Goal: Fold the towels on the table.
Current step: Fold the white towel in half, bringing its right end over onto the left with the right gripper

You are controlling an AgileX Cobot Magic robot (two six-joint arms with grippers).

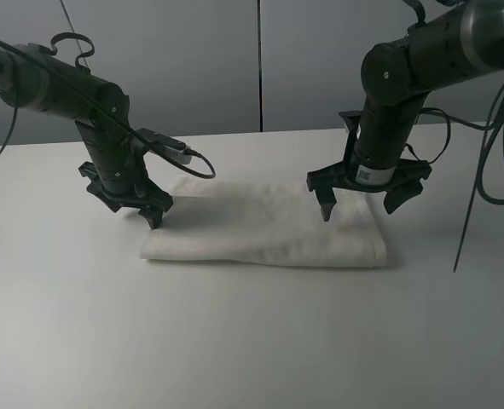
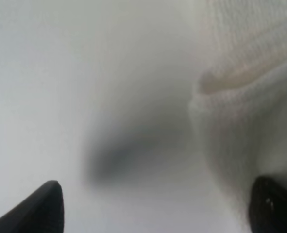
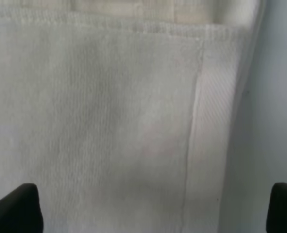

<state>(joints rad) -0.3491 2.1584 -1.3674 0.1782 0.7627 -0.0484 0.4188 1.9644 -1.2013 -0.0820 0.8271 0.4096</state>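
The white towel [image 1: 269,230] lies folded into a long flat rectangle on the white table [image 1: 234,341]. My left gripper [image 1: 130,209] is open and empty, low over the table at the towel's left end. In the left wrist view [image 2: 158,213] the towel's folded edge [image 2: 245,97] lies by one finger, bare table [image 2: 36,73] by the other. My right gripper [image 1: 360,207] is open and empty just above the towel's right end. The right wrist view [image 3: 150,213] shows the terry cloth [image 3: 109,121] with its border band [image 3: 216,121] and stitched hem between the spread fingers.
Cables hang from both arms; one loops over the table behind the towel [image 1: 196,166], another drops at the right [image 1: 469,204]. A grey wall panel [image 1: 260,60] stands behind the table's far edge.
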